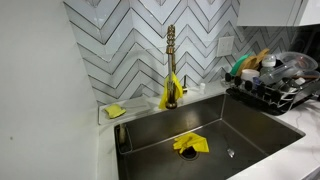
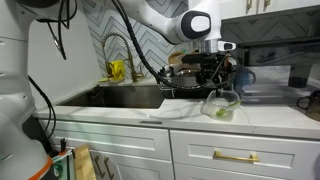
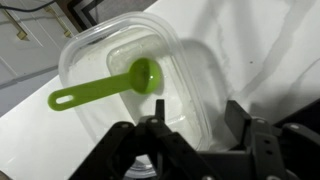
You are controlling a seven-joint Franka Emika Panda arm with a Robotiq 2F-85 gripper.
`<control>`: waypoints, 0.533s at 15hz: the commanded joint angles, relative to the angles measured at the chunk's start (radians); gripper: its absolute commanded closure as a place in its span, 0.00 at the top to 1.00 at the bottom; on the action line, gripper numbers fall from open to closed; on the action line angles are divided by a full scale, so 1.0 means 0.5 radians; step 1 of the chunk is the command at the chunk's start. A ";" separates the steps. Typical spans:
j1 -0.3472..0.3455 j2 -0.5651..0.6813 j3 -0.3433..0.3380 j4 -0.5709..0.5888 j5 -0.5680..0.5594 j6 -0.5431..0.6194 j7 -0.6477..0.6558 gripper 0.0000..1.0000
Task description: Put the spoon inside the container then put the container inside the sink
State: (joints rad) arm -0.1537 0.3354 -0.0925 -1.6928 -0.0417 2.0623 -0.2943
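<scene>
The clear plastic container (image 3: 120, 60) sits on the white counter to the side of the sink, with a green spoon (image 3: 105, 85) lying inside it. In an exterior view the container (image 2: 221, 105) is below my gripper (image 2: 214, 78) and looks tilted. In the wrist view my gripper (image 3: 197, 108) is open, with its two fingers on either side of the container's near rim and a clear gap between them. The steel sink (image 1: 250, 128) shows in both exterior views (image 2: 120, 97).
A yellow cloth (image 1: 190, 144) lies on the sink floor. A brass faucet (image 1: 171, 60) stands behind the sink with a yellow rag on it. A black dish rack (image 1: 275, 85) full of dishes stands beside the sink. A yellow sponge (image 1: 116, 111) sits on the ledge.
</scene>
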 commanded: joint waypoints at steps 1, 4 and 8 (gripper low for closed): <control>-0.046 -0.028 0.027 -0.126 0.061 0.161 -0.100 0.34; -0.055 -0.032 0.027 -0.157 0.089 0.185 -0.116 0.11; -0.066 -0.136 0.018 -0.198 0.122 0.078 -0.110 0.00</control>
State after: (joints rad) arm -0.1682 0.3305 -0.0923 -1.7416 -0.0094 2.1308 -0.3263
